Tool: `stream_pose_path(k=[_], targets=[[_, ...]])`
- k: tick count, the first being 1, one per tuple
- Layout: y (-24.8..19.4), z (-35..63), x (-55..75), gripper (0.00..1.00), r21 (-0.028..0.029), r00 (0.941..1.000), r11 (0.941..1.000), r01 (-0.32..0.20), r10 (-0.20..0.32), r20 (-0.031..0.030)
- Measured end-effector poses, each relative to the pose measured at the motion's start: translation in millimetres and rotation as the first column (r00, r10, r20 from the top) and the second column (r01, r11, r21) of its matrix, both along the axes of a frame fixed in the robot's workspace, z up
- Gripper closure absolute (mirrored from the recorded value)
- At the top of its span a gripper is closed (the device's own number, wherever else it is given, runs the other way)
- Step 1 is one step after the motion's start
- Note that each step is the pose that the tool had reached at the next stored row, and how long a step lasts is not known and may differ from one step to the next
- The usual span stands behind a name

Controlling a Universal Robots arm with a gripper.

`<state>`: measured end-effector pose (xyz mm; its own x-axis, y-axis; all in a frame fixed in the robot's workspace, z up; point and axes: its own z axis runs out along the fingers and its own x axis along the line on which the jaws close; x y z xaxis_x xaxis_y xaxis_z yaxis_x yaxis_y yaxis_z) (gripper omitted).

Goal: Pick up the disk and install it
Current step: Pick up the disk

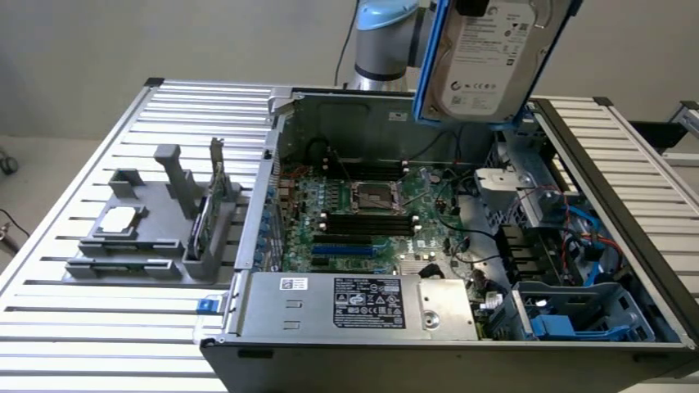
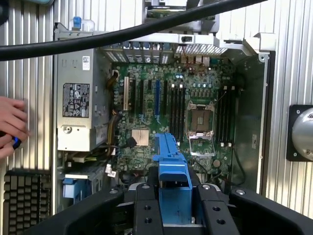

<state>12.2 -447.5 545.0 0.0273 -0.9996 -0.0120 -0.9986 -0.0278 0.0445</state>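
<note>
Clearly the gripper [image 2: 177, 198] is clamped on the disk [image 1: 489, 57], its black fingers [image 2: 145, 208] pressing the blue plastic carrier [image 2: 172, 161] from either side. That hold looks sound. The drive is probably dense, rigid, smooth metal that dislikes knocks, while the carrier has some give. The disk hangs upright from the gripper, white label showing, well above the open computer case [image 1: 437, 368]. Below the gripper lies the green motherboard [image 1: 372, 237] with its square processor socket [image 1: 372, 196], and farther out the ribbed metal table [image 1: 98, 327].

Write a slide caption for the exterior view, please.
The disk, nearly upright in its blue carrier, hangs above the open computer case, toward the exterior view's right.
</note>
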Motion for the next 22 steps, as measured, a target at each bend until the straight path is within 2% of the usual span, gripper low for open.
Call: stream_pose_path(k=[22], targets=[[-63.5, 0.8, 43.8, 0.67, 0.0005, 1.0000, 1.0000, 0.000, 0.000, 0.0000]])
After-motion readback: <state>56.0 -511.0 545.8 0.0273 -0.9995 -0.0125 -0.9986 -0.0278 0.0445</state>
